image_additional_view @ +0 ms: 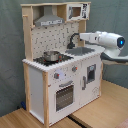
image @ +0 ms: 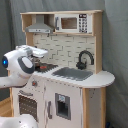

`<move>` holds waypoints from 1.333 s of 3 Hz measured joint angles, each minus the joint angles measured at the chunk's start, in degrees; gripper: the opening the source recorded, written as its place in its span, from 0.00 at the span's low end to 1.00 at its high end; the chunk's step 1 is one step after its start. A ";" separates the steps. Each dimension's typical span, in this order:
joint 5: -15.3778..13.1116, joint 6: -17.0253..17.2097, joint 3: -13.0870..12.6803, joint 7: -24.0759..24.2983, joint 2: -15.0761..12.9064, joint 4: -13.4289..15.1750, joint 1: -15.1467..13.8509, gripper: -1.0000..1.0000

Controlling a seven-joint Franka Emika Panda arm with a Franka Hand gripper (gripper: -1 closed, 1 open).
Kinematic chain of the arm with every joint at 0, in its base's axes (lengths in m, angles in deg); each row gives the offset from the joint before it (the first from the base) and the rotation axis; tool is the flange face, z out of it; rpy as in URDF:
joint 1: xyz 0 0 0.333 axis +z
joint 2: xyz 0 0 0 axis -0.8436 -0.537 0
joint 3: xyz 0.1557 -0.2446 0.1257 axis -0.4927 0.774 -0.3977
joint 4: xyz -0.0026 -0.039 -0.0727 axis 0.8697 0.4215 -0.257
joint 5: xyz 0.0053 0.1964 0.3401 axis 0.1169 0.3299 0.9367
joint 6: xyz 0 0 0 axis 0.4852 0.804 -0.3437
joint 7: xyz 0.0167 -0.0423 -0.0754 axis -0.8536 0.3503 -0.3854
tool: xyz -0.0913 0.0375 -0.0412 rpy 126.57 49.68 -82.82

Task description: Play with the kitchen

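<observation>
In the first exterior view we face the kitchen [image: 65, 70] from its sink end, fairly near, with the arm [image: 22, 62] at the first exterior view's left. In the second exterior view we stand off its oven corner, a little higher, arm [image_additional_view: 102, 40] at the second exterior view's right. We share stovetop, sink and faucet in both exterior views

I'm seeing the kitchen [image_additional_view: 55, 75] in white panels with pale wood edging. Its backsplash [image: 67, 47] carries a light brick-tile pattern. The faucet [image: 84, 59] is black, the sink [image: 74, 74] grey, the stovetop [image_additional_view: 50, 60] black under a silvery pot [image_additional_view: 50, 55]. My arm [image_additional_view: 102, 39] is white with a blue light. Grey curtain [image: 116, 45] behind, wooden tabletop [image_additional_view: 107, 107] below.
</observation>
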 joint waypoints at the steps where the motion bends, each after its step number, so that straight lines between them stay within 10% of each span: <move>1: 0.00 0.07 1.54 -4.92 -3.09 -2.30 -1.17 1.00; 4: 0.00 1.60 4.14 -18.42 -13.67 -10.84 -3.51 1.00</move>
